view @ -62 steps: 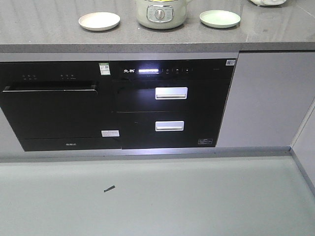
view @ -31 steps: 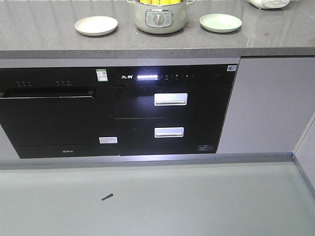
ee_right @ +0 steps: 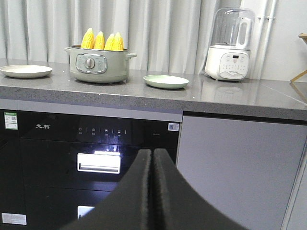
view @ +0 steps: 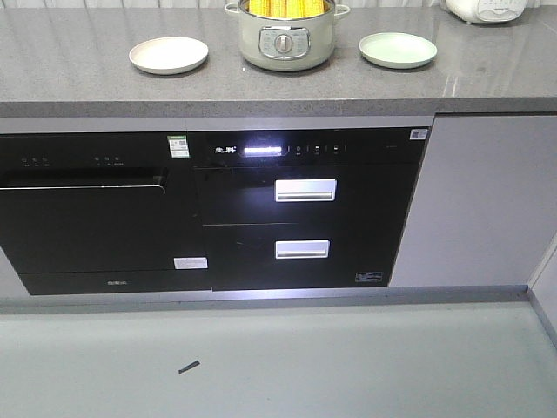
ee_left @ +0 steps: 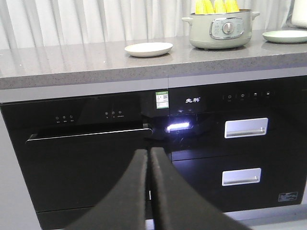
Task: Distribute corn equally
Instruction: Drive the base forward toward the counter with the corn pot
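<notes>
Several yellow corn cobs (ee_right: 101,41) stand upright in a pale green pot (view: 286,37) at the back of the grey counter; they also show as corn (ee_left: 217,6) and corn (view: 285,8). A cream plate (view: 169,55) lies left of the pot, a light green plate (view: 398,50) right of it, both empty. My left gripper (ee_left: 148,154) is shut with nothing in it, low in front of the black appliances. My right gripper (ee_right: 152,155) is shut and empty too, below counter height. Neither gripper appears in the front view.
Below the counter (view: 78,87) sit a black dishwasher (view: 87,218) and a black drawer unit (view: 305,213) with two silver handles. A white blender-type appliance (ee_right: 229,45) stands at the counter's right. A small dark scrap (view: 189,367) lies on the floor.
The front view has shifted: the counter and appliances sit lower in the frame, and the corn in the pot has come into view at the top.
</notes>
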